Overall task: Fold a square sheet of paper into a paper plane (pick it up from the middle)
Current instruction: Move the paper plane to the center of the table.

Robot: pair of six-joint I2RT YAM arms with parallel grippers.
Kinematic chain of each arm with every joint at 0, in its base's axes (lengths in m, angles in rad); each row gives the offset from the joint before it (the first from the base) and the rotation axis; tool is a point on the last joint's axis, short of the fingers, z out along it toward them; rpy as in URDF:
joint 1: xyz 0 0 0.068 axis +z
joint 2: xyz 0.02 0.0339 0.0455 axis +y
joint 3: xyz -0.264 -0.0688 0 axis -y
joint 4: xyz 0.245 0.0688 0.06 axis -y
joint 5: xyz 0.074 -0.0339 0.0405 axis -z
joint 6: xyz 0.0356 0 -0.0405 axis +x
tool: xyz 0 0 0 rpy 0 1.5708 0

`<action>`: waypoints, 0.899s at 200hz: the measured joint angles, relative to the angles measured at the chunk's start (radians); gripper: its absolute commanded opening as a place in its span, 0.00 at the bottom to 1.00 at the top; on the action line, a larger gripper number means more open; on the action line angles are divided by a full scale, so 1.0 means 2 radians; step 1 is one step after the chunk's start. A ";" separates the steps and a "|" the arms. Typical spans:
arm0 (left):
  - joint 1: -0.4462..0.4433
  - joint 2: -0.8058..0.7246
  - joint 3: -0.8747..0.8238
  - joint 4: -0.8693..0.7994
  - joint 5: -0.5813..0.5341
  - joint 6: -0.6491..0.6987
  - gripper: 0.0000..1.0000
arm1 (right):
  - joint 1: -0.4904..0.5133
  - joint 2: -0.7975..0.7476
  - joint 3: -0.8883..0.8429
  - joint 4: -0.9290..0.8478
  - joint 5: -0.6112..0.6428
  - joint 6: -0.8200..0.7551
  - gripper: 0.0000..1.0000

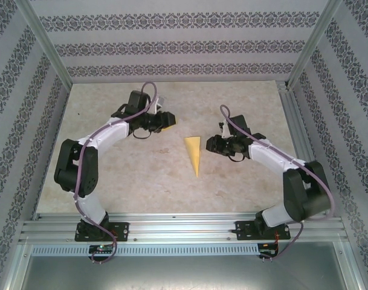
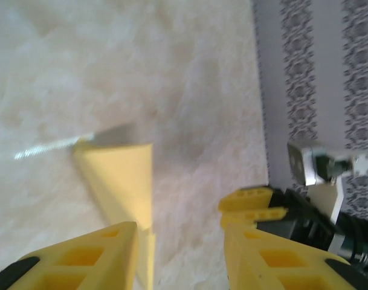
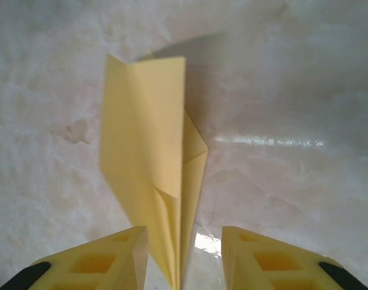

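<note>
One paper plane [image 1: 194, 154] lies on the desk [image 1: 141, 175], tip pointing near. Just right of it, the right hand [image 1: 210, 144] hangs spread, holding nothing. Farther off on the left, the left hand [image 1: 164, 121] is spread too, empty.

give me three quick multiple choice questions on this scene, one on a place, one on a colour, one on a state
1. Where is the paper plane?
A. flat on the table, between the two arms
B. lifted in the air
C. on the metal rail by the arm bases

2. What colour is the paper plane?
A. white
B. pale yellow
C. blue

3. The right pincer is:
A. shut on the plane
B. open, gripping nothing
C. shut and empty

Answers:
1 A, the top view shows it on the table with the left pincer on one side and the right pincer on the other.
2 B, it looks pale yellow in all three views.
3 B, its jaws stand apart and the plane lies loose on the table.
</note>
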 measured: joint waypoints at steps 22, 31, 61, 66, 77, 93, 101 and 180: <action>-0.004 -0.030 -0.088 0.006 -0.017 -0.015 0.43 | 0.010 0.065 0.024 -0.014 0.000 0.000 0.35; -0.004 -0.040 -0.108 0.007 -0.021 -0.019 0.43 | 0.014 0.086 0.040 -0.016 0.000 -0.001 0.35; -0.004 -0.078 -0.144 0.007 -0.030 -0.023 0.43 | 0.031 0.144 0.094 -0.011 -0.005 0.000 0.34; -0.004 -0.082 -0.144 0.007 -0.030 -0.023 0.43 | 0.034 0.149 0.099 -0.010 -0.005 0.000 0.34; -0.004 -0.088 -0.144 0.007 -0.033 -0.023 0.43 | 0.038 0.156 0.106 -0.011 -0.006 0.000 0.34; -0.004 -0.091 -0.144 0.007 -0.034 -0.023 0.43 | 0.042 0.167 0.117 -0.012 -0.007 -0.001 0.34; -0.004 -0.091 -0.144 0.007 -0.034 -0.023 0.43 | 0.044 0.171 0.120 -0.013 -0.007 -0.001 0.34; -0.004 -0.091 -0.144 0.007 -0.034 -0.022 0.42 | 0.077 0.175 0.122 -0.022 -0.007 -0.002 0.33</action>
